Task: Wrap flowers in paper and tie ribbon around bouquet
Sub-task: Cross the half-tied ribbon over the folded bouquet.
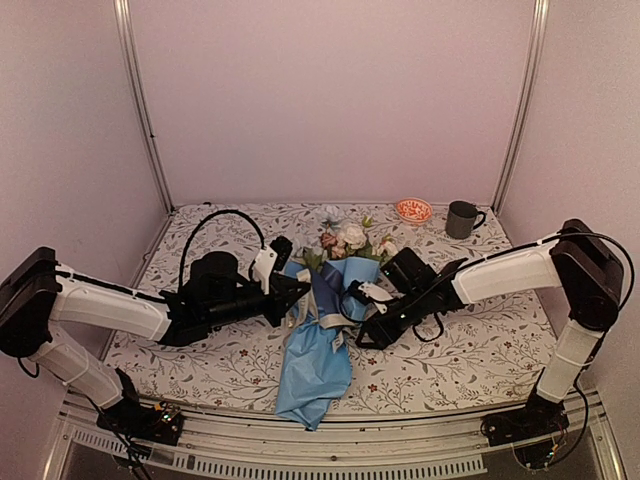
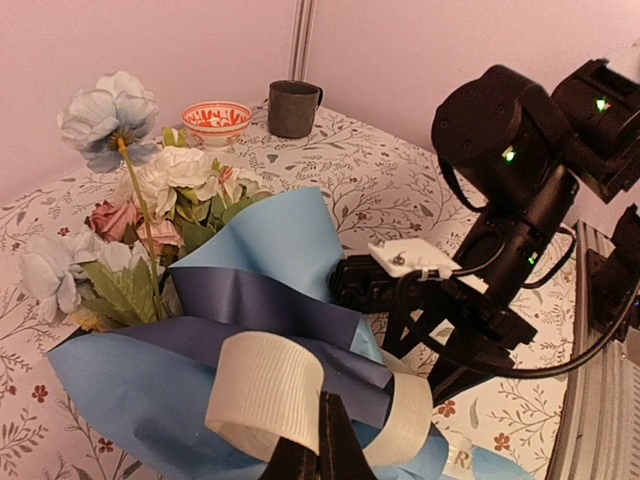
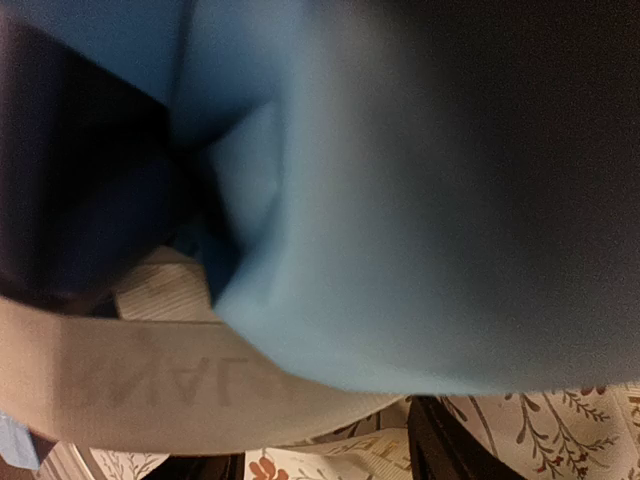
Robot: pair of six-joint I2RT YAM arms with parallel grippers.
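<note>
Bouquet (image 1: pixel 315 370) beside low, outstretched left arm (image 1: pixel 110 310), left gripper (image 2: pixel 318 448) tight on ribbon (image 2: pixel 262 395).

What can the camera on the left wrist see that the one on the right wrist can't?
Only the left wrist view: the flowers, the red-patterned bowl, the dark cup and the right arm. Only the right wrist view: nothing new, just a blurry close-up of a fold in the paper. Both: the paper, the ribbon and the leafy tablecloth.
</note>
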